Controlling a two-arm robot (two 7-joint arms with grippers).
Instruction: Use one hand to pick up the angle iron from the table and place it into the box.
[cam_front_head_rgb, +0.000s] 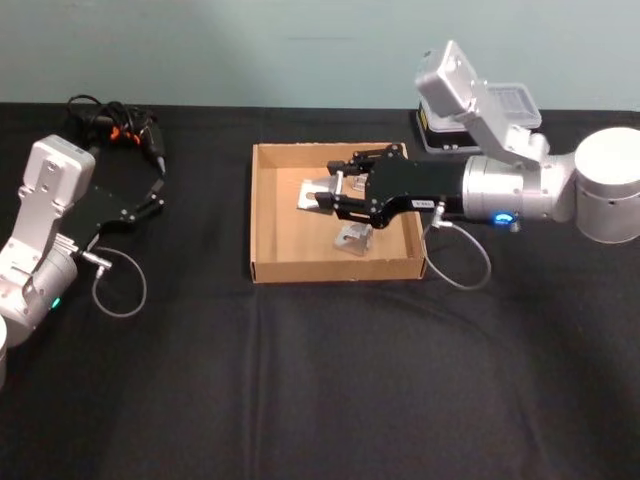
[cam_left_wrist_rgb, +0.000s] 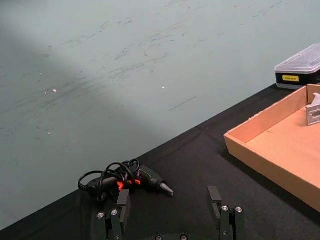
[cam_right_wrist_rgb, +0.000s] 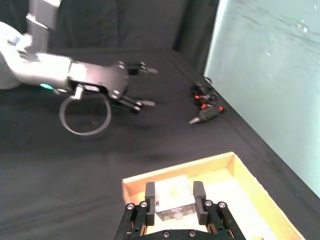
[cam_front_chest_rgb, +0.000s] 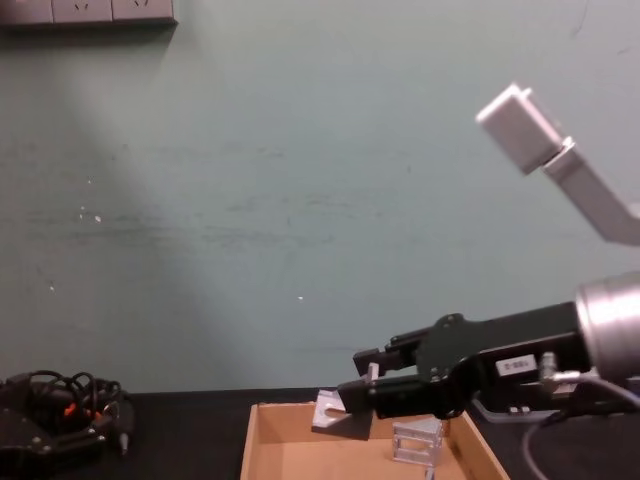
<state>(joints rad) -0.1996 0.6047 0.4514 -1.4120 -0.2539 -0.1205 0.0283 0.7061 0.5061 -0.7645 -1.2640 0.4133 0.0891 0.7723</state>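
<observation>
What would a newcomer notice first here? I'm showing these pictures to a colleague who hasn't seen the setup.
The right gripper hovers over the tan box, shut on a silver angle iron. A second metal piece lies on the box floor. The left gripper hovers open over the black table, near a corded tool.

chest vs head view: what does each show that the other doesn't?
Chest alone: the wall sockets, and the held angle iron seen from the side, above the box floor. Head alone: the black case behind the box. Both: the right gripper shut on the angle iron over the box, and a second bracket lying inside.
</observation>
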